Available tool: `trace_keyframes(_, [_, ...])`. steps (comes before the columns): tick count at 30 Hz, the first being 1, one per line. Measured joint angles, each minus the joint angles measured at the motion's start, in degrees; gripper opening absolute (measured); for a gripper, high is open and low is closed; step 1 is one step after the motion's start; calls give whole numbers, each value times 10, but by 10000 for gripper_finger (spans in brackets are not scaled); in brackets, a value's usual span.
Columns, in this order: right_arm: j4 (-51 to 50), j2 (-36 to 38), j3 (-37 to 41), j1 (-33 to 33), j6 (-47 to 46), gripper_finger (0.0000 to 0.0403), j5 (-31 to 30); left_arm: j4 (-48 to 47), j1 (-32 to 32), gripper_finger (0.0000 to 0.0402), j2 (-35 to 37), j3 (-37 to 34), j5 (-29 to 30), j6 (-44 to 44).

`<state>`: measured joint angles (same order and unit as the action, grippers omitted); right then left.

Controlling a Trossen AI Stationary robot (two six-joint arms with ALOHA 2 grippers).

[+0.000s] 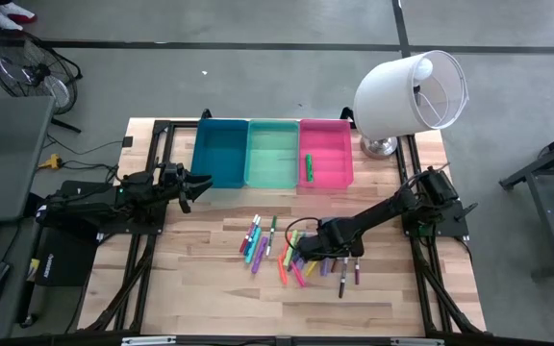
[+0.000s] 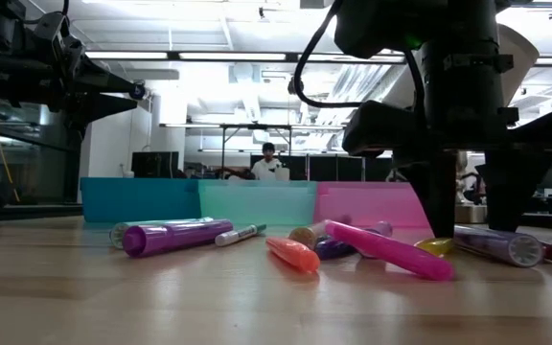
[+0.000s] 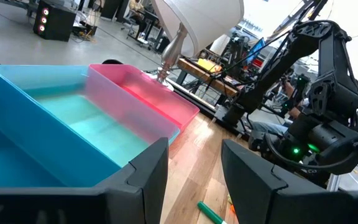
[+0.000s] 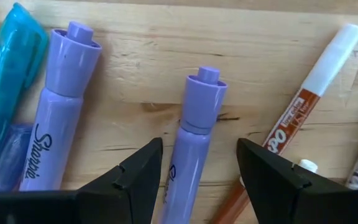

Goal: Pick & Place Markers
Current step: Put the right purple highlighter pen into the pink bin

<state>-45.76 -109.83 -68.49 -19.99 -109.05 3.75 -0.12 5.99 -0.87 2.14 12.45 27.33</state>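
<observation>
Several markers lie flat on the wooden table in two loose groups, one around and one around. A single green marker lies inside the pink bin. My right gripper is low over the right-hand group and open. In the right wrist view its fingers stand on either side of a purple marker without touching it. A second purple marker, a teal one and a white-capped brown one lie beside it. My left gripper hovers open by the blue bin's near left corner.
Three bins stand in a row at the table's far side: blue, mint green and pink. A white lamp stands at the far right corner. Bare wood lies toward the near edge. A person shows far behind the table.
</observation>
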Motion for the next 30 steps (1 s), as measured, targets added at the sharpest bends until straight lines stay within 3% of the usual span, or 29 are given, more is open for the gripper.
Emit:
trace_keyframes(9, [3,0,0,0,-3,191,6,0,0,147,0,0,0,0])
trace_keyframes(24, [10,-1,0,0,-3,76,17,0,0,147,0,0,0,0])
trace_keyframes(30, [9,-1,0,0,1,59,14,0,0,147,0,0,0,0])
